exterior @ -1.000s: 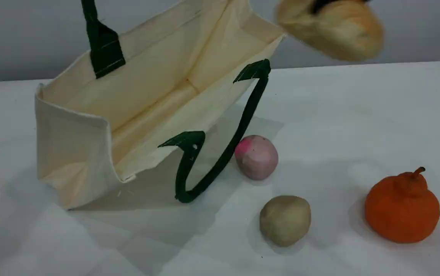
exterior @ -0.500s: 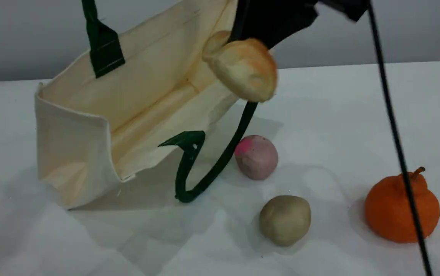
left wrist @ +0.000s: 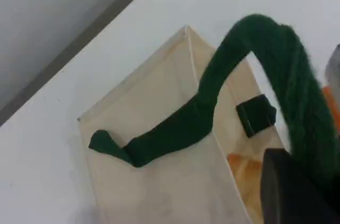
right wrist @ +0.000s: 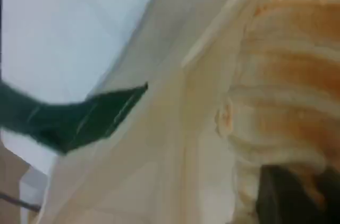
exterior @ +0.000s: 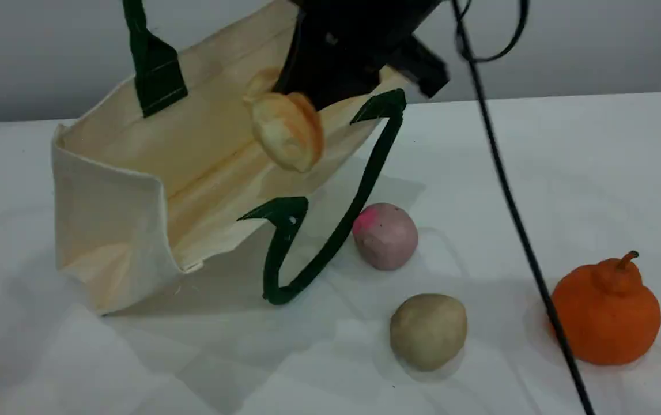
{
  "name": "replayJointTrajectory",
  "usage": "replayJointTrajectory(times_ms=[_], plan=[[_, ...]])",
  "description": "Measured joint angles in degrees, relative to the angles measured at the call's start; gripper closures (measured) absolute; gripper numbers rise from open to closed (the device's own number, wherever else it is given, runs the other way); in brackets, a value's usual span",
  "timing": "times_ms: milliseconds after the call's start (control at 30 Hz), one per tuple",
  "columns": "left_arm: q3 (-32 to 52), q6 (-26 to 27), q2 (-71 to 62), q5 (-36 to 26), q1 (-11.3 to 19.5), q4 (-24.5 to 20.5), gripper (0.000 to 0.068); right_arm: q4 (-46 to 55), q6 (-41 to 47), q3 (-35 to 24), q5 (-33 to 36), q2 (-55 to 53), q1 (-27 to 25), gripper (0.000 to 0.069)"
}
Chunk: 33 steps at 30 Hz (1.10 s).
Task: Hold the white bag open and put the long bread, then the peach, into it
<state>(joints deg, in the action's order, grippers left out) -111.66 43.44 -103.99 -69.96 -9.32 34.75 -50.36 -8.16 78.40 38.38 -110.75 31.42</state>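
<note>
Since the earlier frame the right gripper point(exterior: 300, 93) has swung toward 9 o'clock, and the long bread point(exterior: 287, 137) it carries now hangs inside the mouth of the white bag point(exterior: 108, 196) rather than over its 3 o'clock rim. Its jaws are pressed onto the bread's upper end. The fingertips themselves are hidden in the scene view behind the blurred black gripper body, and the wrist view shows only one dark tip under the ridged orange crust. The bread's top end is partly covered. The arm comes down steeply from the top edge, and its cable point(exterior: 514, 213) trails toward 5 o'clock across the table point(exterior: 566, 161).

The left gripper point(left wrist: 295, 187) is out of the scene view. Its wrist view shows one dark fingertip at 5 o'clock with the green top handle point(left wrist: 276, 70) pinched against it. That strap runs off the scene's top edge at 11 o'clock and keeps the bag tilted open. The other handle point(exterior: 330, 242) droops onto the table.

The peach point(exterior: 386, 236) sits on the table just beside that drooping loop, at its 3 o'clock. A tan ball point(exterior: 428, 330) lies at 5 o'clock from the peach. An orange fruit point(exterior: 605, 314) sits well apart at 3 o'clock, its left edge crossed by the cable.
</note>
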Motion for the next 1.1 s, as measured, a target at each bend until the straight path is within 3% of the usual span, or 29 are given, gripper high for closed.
replayJointTrajectory(times_ms=[333, 500, 600, 867, 967, 1100], plan=[[0.0, 0.0, 0.0, 0.0, 0.0, 0.0, 0.0599, -4.9, -6.1, 1.5, -10.7, -5.6, 0.0, 0.0635], [0.0, 0.0, 0.0, 0.0, 0.0, 0.0, 0.0599, -5.1, -8.1, 1.5, -11.4, -6.1, 0.0, 0.0605], [0.0, 0.0, 0.0, 0.0, 0.0, 0.1, 0.0599, -5.1, -9.0, 1.5, -10.9, -6.1, 0.0, 0.0528], [0.0, 0.0, 0.0, -0.1, 0.0, 0.1, 0.0599, -5.9, -9.0, 1.5, -8.4, -6.1, 0.0, 0.0169], [0.0, 0.0, 0.0, -0.1, 0.0, 0.1, 0.0599, -5.7, -10.2, 2.7, -6.3, -5.9, -0.6, 0.0118], [0.0, 0.0, 0.0, -0.1, 0.0, 0.1, 0.0599, -4.1, -10.3, 6.8, -0.8, -5.9, -1.4, 0.0111]])
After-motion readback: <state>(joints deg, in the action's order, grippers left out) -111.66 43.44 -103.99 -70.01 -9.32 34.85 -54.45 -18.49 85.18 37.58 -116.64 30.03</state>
